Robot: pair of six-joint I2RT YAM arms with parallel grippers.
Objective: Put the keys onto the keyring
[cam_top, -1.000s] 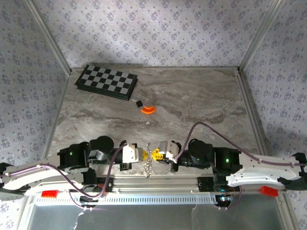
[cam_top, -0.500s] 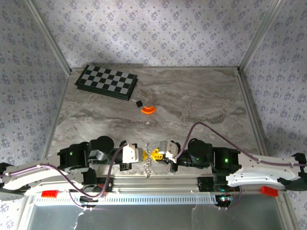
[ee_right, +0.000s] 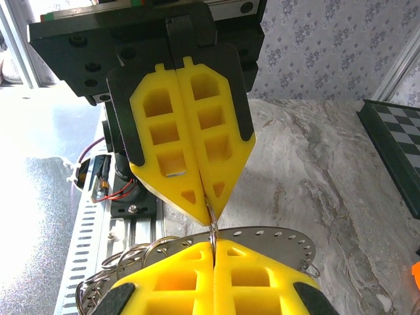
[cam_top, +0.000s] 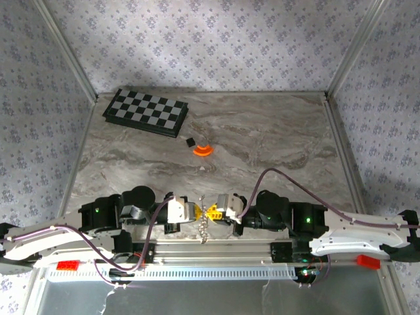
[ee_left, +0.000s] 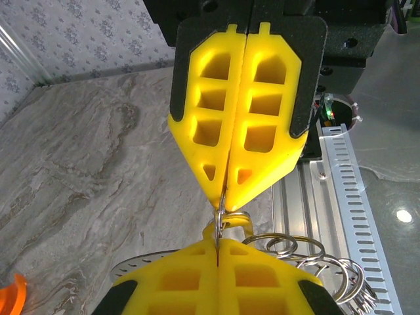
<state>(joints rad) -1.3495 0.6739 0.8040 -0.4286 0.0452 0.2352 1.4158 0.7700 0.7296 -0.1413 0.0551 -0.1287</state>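
**Visitor:** What are the two arms doing at the middle of the tabletop's near edge?

**Onlooker:** The left gripper [cam_top: 195, 211] and the right gripper [cam_top: 222, 209] are meeting tip to tip. Both pairs of yellow jaws are pressing together, each pinching a thin wire loop [ee_left: 221, 211] of the keyring [ee_right: 275, 237]. The keyring is hanging between them, near the metal rail [cam_top: 216, 249].

**Visitor:** And the keys?

**Onlooker:** I am not making out any key apart from the ring; it is too small to tell from here. A bunch of little split rings [ee_left: 315, 262] is dangling off the keyring's perforated silver plate.

**Visitor:** How is it going to handle?

**Onlooker:** I am judging it light, stiff and slick. It is thin bare metal with springy coils, and the loose pieces will be swinging at any jolt. The wire is giving the fingertips very little to bite on, so it could be twisting or slipping out. The flat plate's rim is looking like the steadier place to take hold, leaving one loop free for threading.

**Visitor:** Room to work?

**Onlooker:** Plenty. The grey marbled tabletop [cam_top: 275, 144] is lying smooth and flat, closed in by flowered walls [cam_top: 210, 46]. A checkered board [cam_top: 146, 111] is sitting at the far left corner. A black cube [cam_top: 190, 141] and an orange disc [cam_top: 203, 150] are lying near it, well apart from the grippers.
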